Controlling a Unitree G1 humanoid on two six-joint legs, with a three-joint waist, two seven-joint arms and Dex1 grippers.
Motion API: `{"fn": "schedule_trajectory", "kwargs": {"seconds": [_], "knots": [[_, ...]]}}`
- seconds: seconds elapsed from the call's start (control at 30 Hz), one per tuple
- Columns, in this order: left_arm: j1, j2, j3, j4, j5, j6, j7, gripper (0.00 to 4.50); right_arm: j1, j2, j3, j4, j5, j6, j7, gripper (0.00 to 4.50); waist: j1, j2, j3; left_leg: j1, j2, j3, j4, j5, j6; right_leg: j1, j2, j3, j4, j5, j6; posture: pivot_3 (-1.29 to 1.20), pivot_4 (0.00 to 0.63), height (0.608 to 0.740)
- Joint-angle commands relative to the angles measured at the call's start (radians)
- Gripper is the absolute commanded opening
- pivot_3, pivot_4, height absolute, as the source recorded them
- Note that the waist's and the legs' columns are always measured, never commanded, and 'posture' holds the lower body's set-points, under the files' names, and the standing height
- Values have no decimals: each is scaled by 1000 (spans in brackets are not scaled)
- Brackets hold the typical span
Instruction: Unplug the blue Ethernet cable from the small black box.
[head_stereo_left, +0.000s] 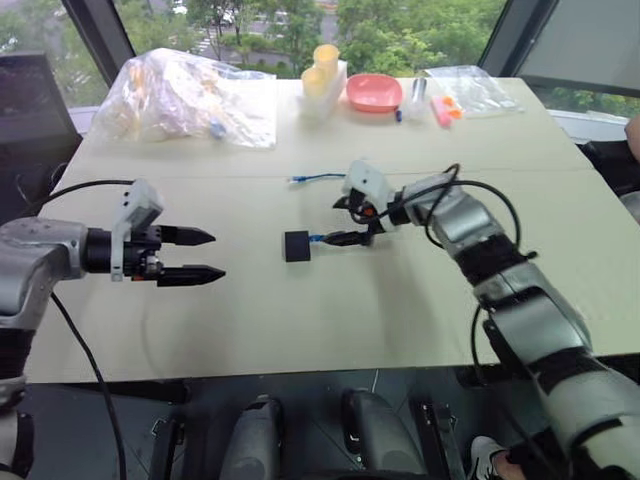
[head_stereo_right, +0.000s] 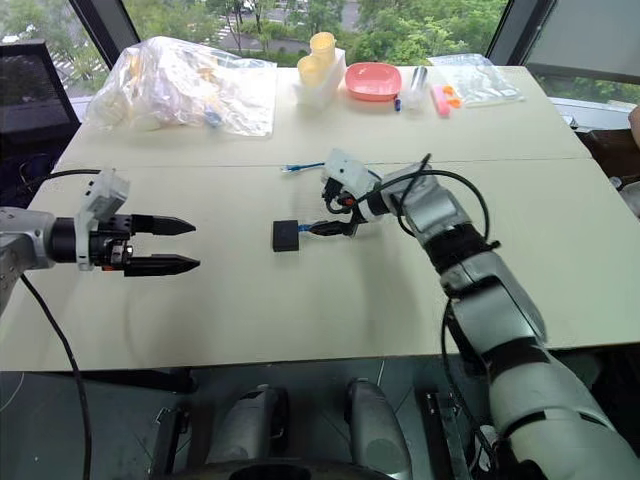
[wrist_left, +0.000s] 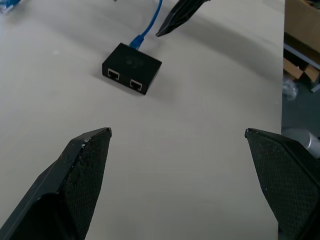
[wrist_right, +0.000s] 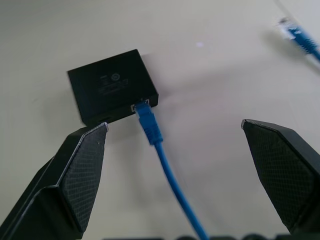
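The small black box (head_stereo_left: 296, 245) lies flat near the middle of the table. The blue Ethernet cable (wrist_right: 161, 152) is plugged into the side of the box that faces my right gripper. The cable runs back under that gripper, and its free end (head_stereo_left: 301, 180) lies farther back on the table. My right gripper (head_stereo_left: 336, 223) hovers open just right of the box, its fingers straddling the cable near the plug without touching it. My left gripper (head_stereo_left: 217, 254) is open and empty well to the left of the box (wrist_left: 132, 67), pointing toward it.
Along the table's far edge sit a crumpled clear plastic bag (head_stereo_left: 185, 95), a white holder with yellow cups (head_stereo_left: 323, 75), a pink bowl (head_stereo_left: 374, 93) and a flat clear bag with small items (head_stereo_left: 465, 90). The table's front edge (head_stereo_left: 300, 375) runs just below the arms.
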Motion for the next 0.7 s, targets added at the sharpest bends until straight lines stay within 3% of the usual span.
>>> {"fn": "schedule_trajectory", "kwargs": {"seconds": [0.03,0.17,0.27,0.5,0.6,0.7], "knots": [[39,-18,58,-62,-19,4,46,4478,-85,51,-24,207,-60,-127,37,4500,-1,0,0,0,0,0,0,0,0,0,0,0,0,0,0,0,150,740],[128,-40,110,-142,-34,21,107,4478,-119,92,-8,368,-157,-220,30,4500,-2,0,0,0,0,1,0,0,0,0,-1,0,-1,0,0,0,150,740],[174,-44,149,-180,-53,37,140,4500,-122,102,2,420,-222,-270,14,3662,-5,0,0,2,0,0,0,0,0,0,-1,0,1,0,0,0,150,740],[202,-49,167,-201,-50,42,188,4500,-146,164,-48,435,-260,-376,-22,74,-7,0,0,16,1,1,0,1,-1,11,0,1,4,-2,-5,0,150,740],[191,-51,145,-189,-34,30,192,4500,-150,163,-32,418,-308,-435,-41,25,-9,0,0,18,1,1,0,1,-2,13,0,1,4,-2,-6,0,150,740],[166,-52,126,-162,-17,12,186,4500,-162,114,-17,382,-373,-512,-154,25,-7,0,0,18,1,1,-1,1,-2,12,0,1,4,-2,-6,0,150,740]]}}
